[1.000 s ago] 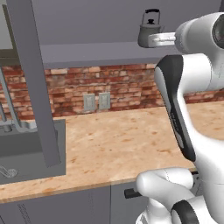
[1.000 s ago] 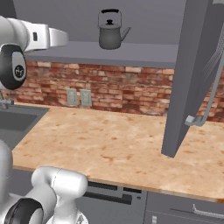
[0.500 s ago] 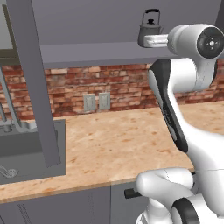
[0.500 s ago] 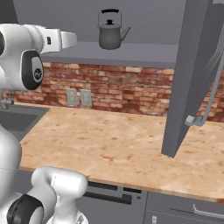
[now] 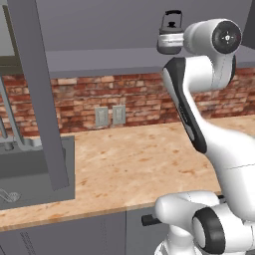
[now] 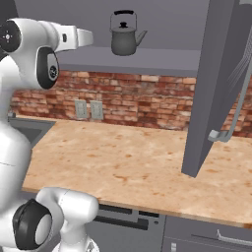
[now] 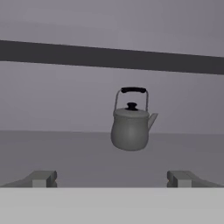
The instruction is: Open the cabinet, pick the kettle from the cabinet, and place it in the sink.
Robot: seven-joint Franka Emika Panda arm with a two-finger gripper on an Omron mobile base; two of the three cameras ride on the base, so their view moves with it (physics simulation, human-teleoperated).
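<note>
Red brick wall [image 6: 147,103] runs behind a long counter [image 6: 123,162] with a speckled tan top. Two grey outlets [image 5: 110,115] sit on the bricks.

Up above is the cabinet [image 6: 157,22], dark grey, and both its doors are swung open. One door [image 6: 216,83] sticks out on the right side in the right base view, with a long thin bar handle [image 6: 235,110]. The other door [image 5: 39,94] hangs out over the sink in the left base view.

Inside the cabinet, on its bottom shelf, stands the kettle [image 7: 130,122]. It is small and grey, with a black handle on top, a dark knob on the lid and a little spout. It stands straight up, all by itself on the shelf.

Over at the left of the counter is the sink [image 5: 30,172], a dark grey box set down into the top. A thin grey faucet [image 5: 12,137] stands at its back.

Up high by the shelf is the gripper [image 7: 112,178], pointing at the kettle. Its two fingers are spread wide apart and hold nothing. The kettle is a bit ahead of them, not touching
</note>
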